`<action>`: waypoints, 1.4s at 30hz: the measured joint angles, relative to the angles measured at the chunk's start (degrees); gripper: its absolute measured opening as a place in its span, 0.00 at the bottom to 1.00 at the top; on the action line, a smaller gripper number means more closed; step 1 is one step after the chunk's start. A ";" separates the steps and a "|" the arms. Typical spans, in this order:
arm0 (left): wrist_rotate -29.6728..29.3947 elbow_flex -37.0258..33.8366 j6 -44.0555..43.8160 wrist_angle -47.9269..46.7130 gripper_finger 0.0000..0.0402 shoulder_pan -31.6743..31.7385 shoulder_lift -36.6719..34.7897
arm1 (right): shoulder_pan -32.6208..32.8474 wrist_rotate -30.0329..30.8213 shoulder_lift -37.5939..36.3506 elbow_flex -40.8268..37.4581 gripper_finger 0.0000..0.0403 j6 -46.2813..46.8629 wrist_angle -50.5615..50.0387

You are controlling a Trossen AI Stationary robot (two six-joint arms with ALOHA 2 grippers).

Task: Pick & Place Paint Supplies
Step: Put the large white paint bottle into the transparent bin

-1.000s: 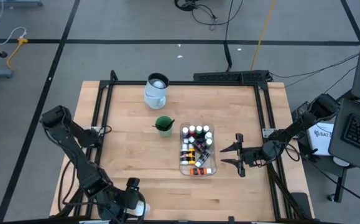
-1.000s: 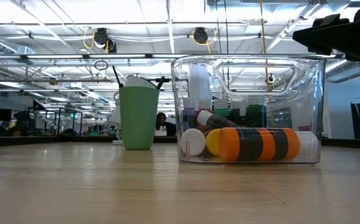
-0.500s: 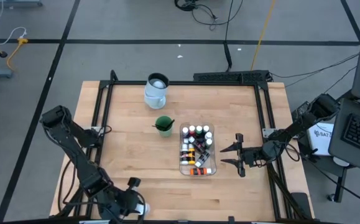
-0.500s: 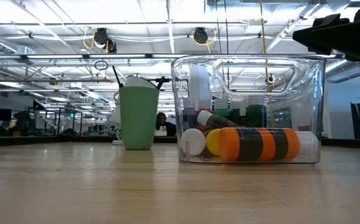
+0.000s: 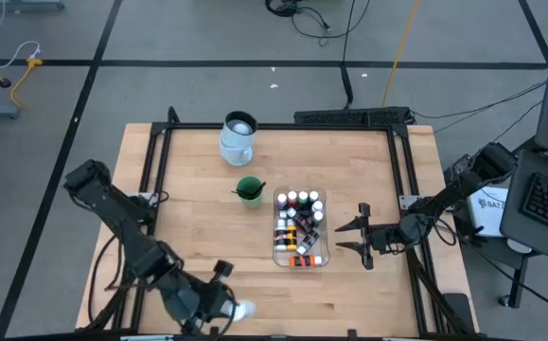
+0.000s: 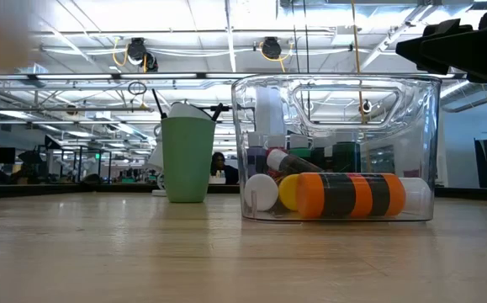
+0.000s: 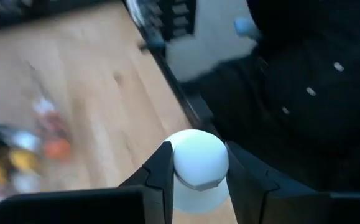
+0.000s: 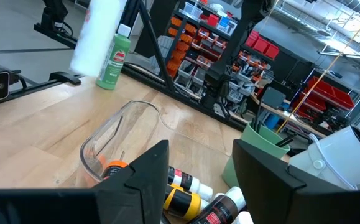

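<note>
The left gripper (image 7: 195,180) pinches a white jar (image 7: 198,163) above the table's near edge (right gripper (image 5: 361,237) waits spread beside the clear tub (image 5: 299,233)). Carry level; release over the tub.

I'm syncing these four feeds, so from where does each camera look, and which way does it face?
High: overhead, facing straight down on the table; both arms show.
Low: tabletop height, facing level at the clear tub; a dark arm part at the upper corner.
Left wrist: on the left arm; left pincer grips a white jar.
Right wrist: faces the tub past the open right pincer.
All share the tub's paint bottles.
</note>
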 joint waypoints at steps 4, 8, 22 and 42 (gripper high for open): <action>-7.57 7.03 5.29 -1.19 0.24 4.01 -0.04 | 0.00 0.01 0.01 0.01 0.42 -0.06 0.00; -13.73 11.27 6.27 -0.25 0.24 9.71 -0.24 | 0.00 0.01 0.01 -0.01 0.42 -0.08 0.00; 4.53 12.41 3.88 -2.80 0.24 30.64 0.92 | -0.02 -0.01 0.01 -0.01 0.42 -0.89 -0.04; 29.21 12.38 -1.98 -5.25 0.24 39.34 12.40 | 0.00 0.01 0.01 0.00 0.42 -1.18 -0.42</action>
